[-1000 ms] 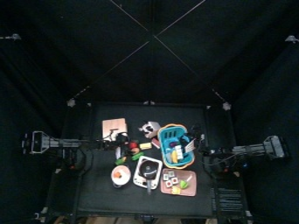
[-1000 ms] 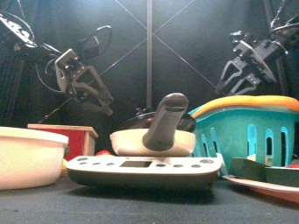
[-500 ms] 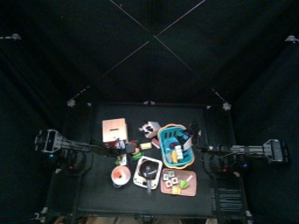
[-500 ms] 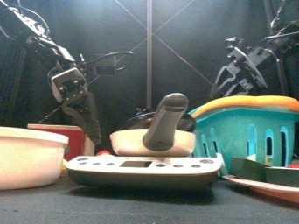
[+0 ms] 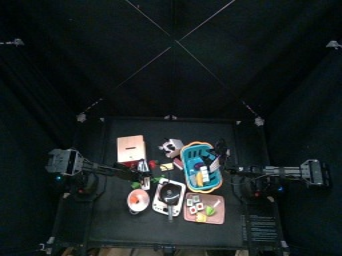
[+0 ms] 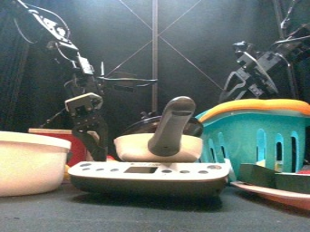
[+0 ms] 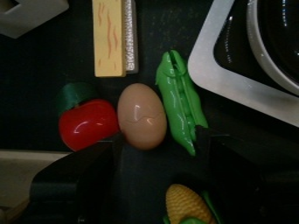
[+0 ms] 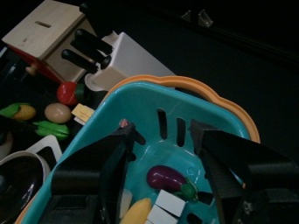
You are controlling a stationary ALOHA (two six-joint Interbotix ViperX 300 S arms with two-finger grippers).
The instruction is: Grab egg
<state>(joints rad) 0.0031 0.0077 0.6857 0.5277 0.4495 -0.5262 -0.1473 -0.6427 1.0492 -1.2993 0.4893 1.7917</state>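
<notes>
The egg (image 7: pixel 142 115) lies on the black table, tan and smooth, between a red tomato (image 7: pixel 86 125) and a green pea pod (image 7: pixel 181 101). My left gripper (image 7: pixel 163 188) hangs open just over it, its jaws spread wide to either side, touching nothing. In the front view the left gripper (image 6: pixel 85 127) is low, behind the white bowl; the egg is hidden there. My right gripper (image 8: pixel 167 171) stands open above the teal basket (image 8: pixel 140 114), high at the right (image 6: pixel 248 77). The right wrist view also shows the egg (image 8: pixel 56 112), far off.
A corn cob (image 7: pixel 187 203), a wooden stick (image 7: pixel 114 37) and the stove's edge (image 7: pixel 222 52) crowd the egg. Up front stand a white bowl (image 6: pixel 31 161), a toy stove (image 6: pixel 151 174) and the basket (image 6: pixel 255 127). A knife block (image 8: pixel 59 39) stands behind.
My left arm has come down from high up to close over the table, jaws still wide open. The right arm has barely shifted.
</notes>
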